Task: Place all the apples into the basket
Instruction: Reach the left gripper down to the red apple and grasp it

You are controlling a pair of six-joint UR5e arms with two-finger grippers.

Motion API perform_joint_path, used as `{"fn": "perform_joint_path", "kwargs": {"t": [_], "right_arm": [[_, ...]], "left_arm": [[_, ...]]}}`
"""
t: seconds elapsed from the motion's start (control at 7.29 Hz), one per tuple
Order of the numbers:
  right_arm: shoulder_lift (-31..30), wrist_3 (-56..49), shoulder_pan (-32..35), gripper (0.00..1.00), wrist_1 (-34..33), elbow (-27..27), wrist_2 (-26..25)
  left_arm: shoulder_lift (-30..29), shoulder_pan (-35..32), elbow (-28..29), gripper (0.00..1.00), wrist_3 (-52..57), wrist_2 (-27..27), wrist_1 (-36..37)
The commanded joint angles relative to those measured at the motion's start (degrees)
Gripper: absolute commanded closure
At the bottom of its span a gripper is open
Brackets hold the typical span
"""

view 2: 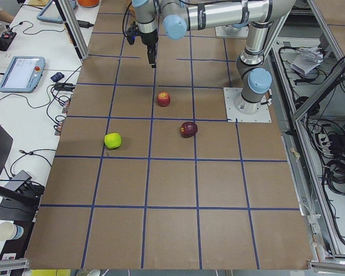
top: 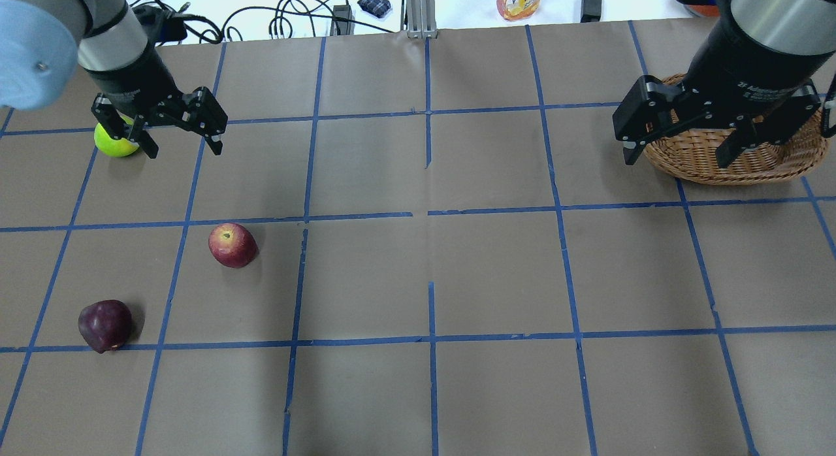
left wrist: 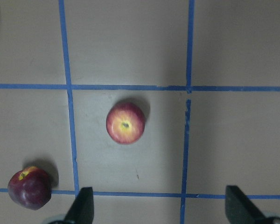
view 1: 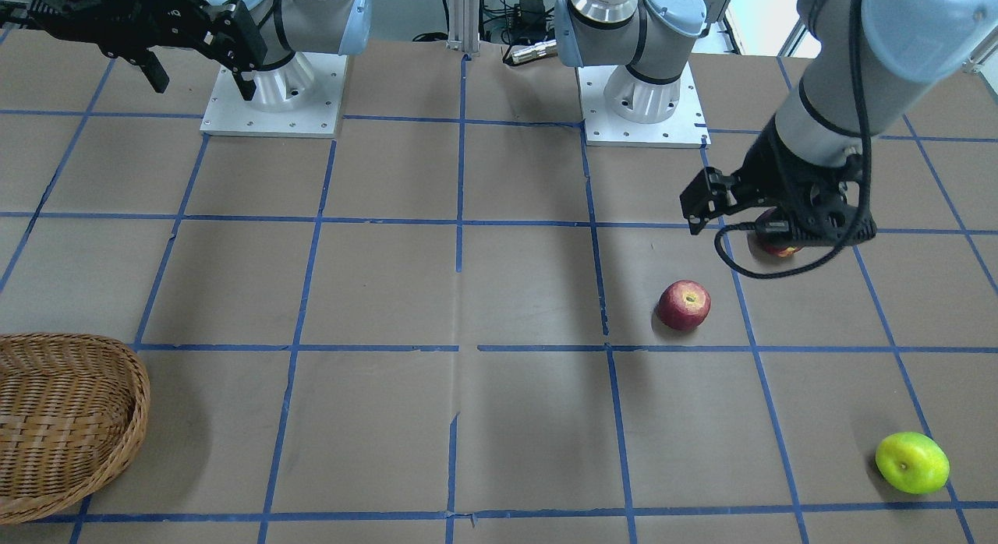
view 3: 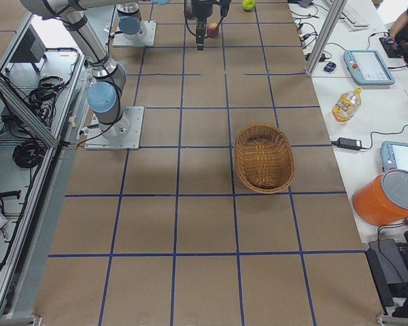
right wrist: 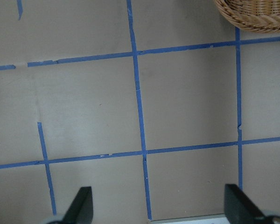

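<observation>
Three apples lie on the table on my left side. The red apple [top: 232, 245] also shows in the front view [view 1: 684, 304] and the left wrist view [left wrist: 125, 122]. The maroon apple [top: 104, 325] lies nearer my base [left wrist: 30, 188]. The yellow-green apple [top: 112, 142] lies farthest out [view 1: 911, 462]. My left gripper [top: 179, 132] is open and empty, high above the table, with the red apple ahead of its fingertips [left wrist: 84, 207]. My right gripper [top: 679, 154] is open and empty, held high near the empty wicker basket [top: 692, 172], whose rim shows in the front view [view 1: 136, 388].
The table is brown paper with a grid of blue tape lines. The two arm bases [view 1: 273, 92] stand at the robot's edge. A juice bottle [top: 519, 2], cables and a charger lie beyond the far edge. An orange bucket [view 3: 387, 197] stands beside the table.
</observation>
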Motion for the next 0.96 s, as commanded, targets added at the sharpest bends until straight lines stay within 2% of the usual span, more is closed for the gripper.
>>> {"fn": "perform_joint_path", "kwargs": {"t": [0.0, 0.55, 0.82], "right_arm": [[0.0, 0.0, -0.1, 0.00, -0.4, 0.0, 0.1], [0.2, 0.0, -0.2, 0.00, 0.5, 0.2, -0.1], [-0.2, -0.2, -0.2, 0.00, -0.4, 1.3, 0.3]], "left_arm": [[-4.1, 4.2, -6.9, 0.00, 7.4, 0.3, 6.3], [-8.0, 4.5, -12.5, 0.00, 4.1, -0.7, 10.3], [-8.8, 4.5, -13.2, 0.00, 3.8, -5.8, 10.7]]}}
